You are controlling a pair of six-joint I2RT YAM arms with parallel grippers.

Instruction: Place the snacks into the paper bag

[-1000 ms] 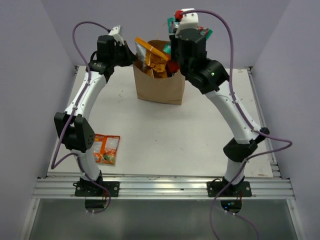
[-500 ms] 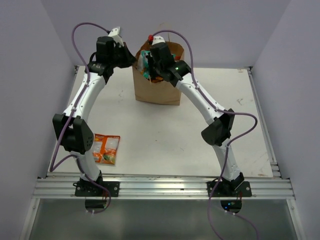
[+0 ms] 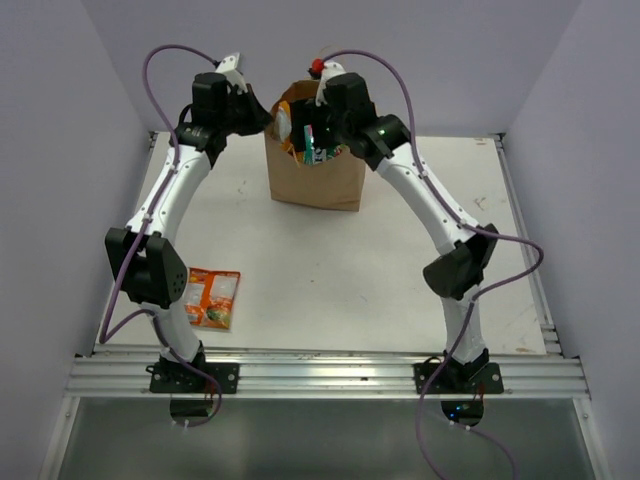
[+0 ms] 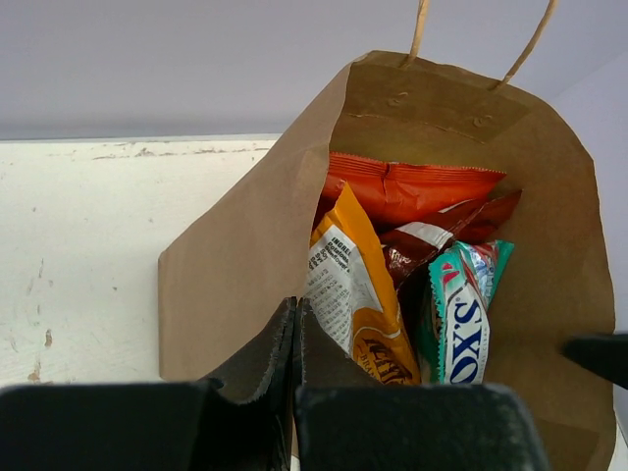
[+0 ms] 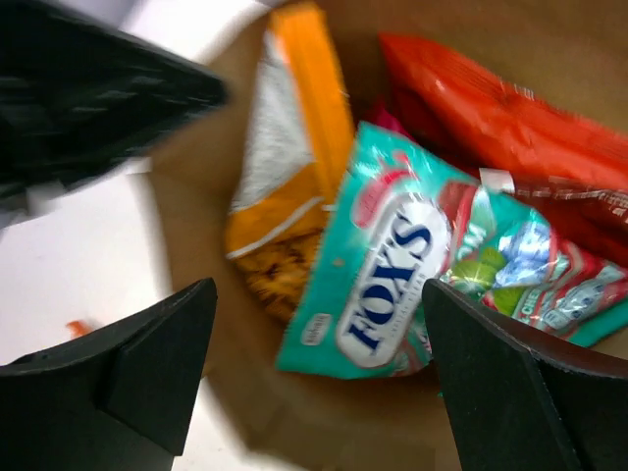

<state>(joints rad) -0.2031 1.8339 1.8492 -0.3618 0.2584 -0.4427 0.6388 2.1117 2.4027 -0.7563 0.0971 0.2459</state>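
The paper bag (image 3: 315,185) stands upright at the back of the table, its mouth open. My left gripper (image 4: 294,309) is shut on the bag's left rim (image 4: 324,177). Inside the bag lie a yellow-orange packet (image 4: 358,294), a red packet (image 4: 412,191), a dark red packet (image 4: 432,240) and a teal-green packet (image 4: 456,324). My right gripper (image 5: 319,294) hangs open over the bag's mouth, and the teal-green packet (image 5: 392,255) lies loose below, between its fingers. A small orange packet (image 3: 212,298) lies flat on the table at the front left.
The bag's twisted handles (image 4: 535,39) stick up at its far rim. The left arm's elbow (image 3: 150,265) stands just beside the small orange packet. Purple walls close in the table on three sides.
My right gripper came down from above the bag with the teal-green packet, opened, and the packet now rests inside the bag. The left arm has not moved.
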